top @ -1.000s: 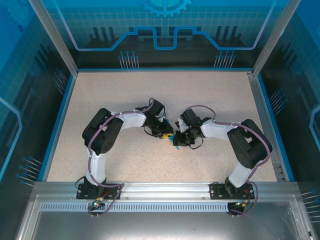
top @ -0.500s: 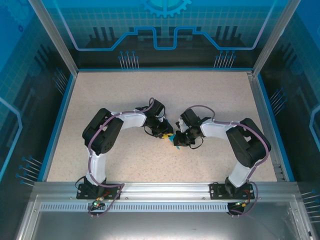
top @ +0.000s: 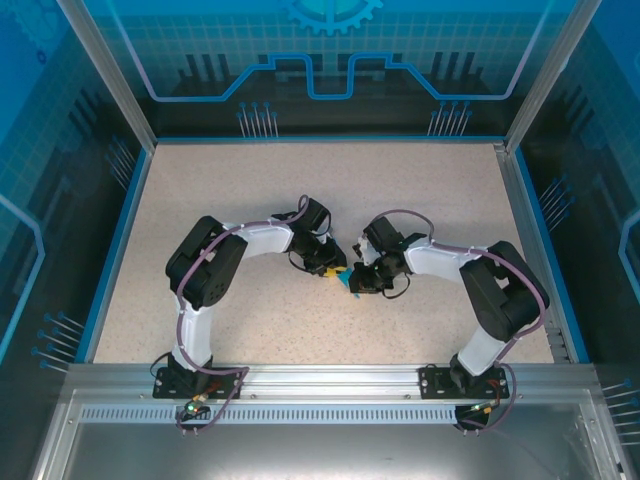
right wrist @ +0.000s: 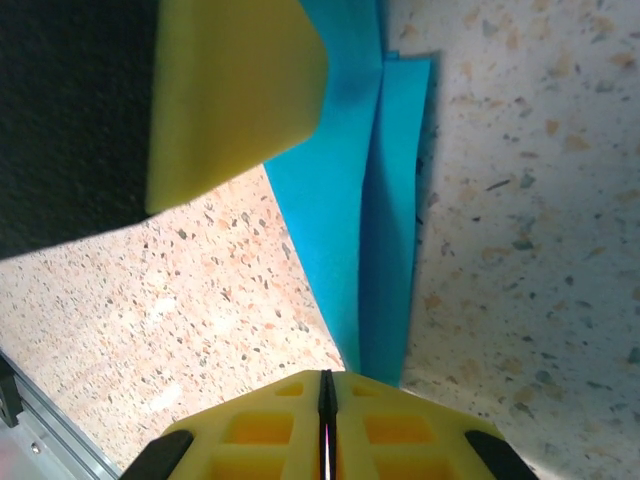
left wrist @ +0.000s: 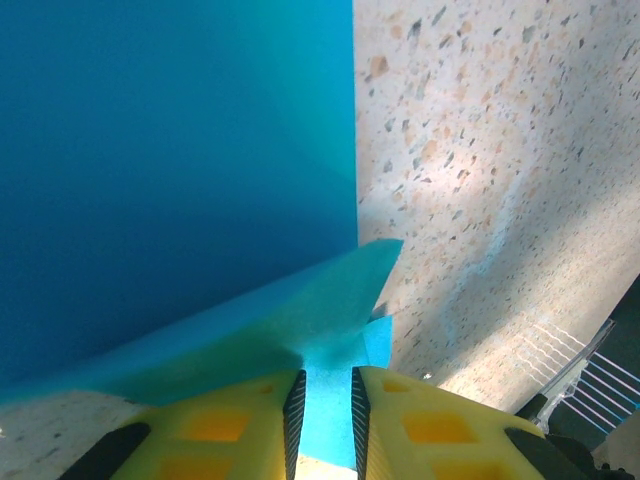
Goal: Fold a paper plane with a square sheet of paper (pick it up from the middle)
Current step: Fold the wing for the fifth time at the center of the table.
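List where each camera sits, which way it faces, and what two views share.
Top external: above and behind the arms, looking down on the speckled table; both arms show, bases at the bottom, and the left gripper and right gripper meet at the teal paper.
Left wrist: on the left arm's wrist, looking along its own yellow fingers, which are part open at the paper.
Right wrist: on the right arm's wrist, looking past its own shut gripper at the folded paper; the left gripper's yellow finger is at upper left.
Shared: both wrist views show the paper and the table.

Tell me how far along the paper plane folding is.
Partway. The paper is already creased into overlapping layers, not flat. The left hand, part open, and right hand, shut, are each at an edge of it. No finished dart shape shows yet, so more folds likely remain.
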`<action>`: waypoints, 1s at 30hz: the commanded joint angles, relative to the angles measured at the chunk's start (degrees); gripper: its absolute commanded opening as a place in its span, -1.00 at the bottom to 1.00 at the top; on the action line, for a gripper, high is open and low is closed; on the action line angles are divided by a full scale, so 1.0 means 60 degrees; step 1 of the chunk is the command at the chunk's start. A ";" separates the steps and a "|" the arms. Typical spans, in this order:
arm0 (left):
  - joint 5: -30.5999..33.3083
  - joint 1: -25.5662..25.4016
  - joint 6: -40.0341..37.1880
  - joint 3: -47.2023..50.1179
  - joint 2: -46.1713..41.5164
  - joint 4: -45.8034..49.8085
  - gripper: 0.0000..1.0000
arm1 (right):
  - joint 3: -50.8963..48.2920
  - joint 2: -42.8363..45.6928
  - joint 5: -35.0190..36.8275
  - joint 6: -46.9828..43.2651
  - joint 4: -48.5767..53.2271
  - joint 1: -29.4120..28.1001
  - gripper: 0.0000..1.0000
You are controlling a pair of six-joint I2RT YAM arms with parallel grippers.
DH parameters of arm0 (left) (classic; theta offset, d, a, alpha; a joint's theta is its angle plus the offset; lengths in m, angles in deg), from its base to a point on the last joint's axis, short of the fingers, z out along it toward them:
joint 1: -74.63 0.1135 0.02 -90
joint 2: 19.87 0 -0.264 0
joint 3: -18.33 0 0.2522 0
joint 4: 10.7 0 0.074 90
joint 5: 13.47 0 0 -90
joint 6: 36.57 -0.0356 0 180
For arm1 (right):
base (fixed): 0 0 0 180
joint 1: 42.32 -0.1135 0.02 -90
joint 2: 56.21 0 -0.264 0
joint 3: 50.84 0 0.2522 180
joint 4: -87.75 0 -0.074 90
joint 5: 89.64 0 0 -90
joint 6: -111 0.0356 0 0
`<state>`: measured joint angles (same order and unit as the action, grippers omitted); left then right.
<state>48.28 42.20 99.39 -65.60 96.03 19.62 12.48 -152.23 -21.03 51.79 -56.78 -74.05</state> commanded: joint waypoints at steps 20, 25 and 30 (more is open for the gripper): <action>0.1018 0.0037 -0.0225 -0.0004 0.0546 0.0821 -0.51 | -0.0747 0.1049 -0.0334 0.0076 -0.0067 0.0563 -0.80; 0.0974 0.0030 -0.0187 -0.0008 0.0547 0.0749 -0.51 | -0.0507 0.1445 -0.0506 0.0380 -0.0658 0.0560 -0.77; 0.0958 0.0035 -0.0172 -0.0031 0.0525 0.0771 -0.51 | -0.0079 0.0510 -0.0605 0.0508 -0.1035 0.0371 -0.78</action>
<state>48.26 42.20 99.39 -65.93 96.20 20.06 10.56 -146.51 -22.97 53.62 -61.54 -71.27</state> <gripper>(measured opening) 0.245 0.109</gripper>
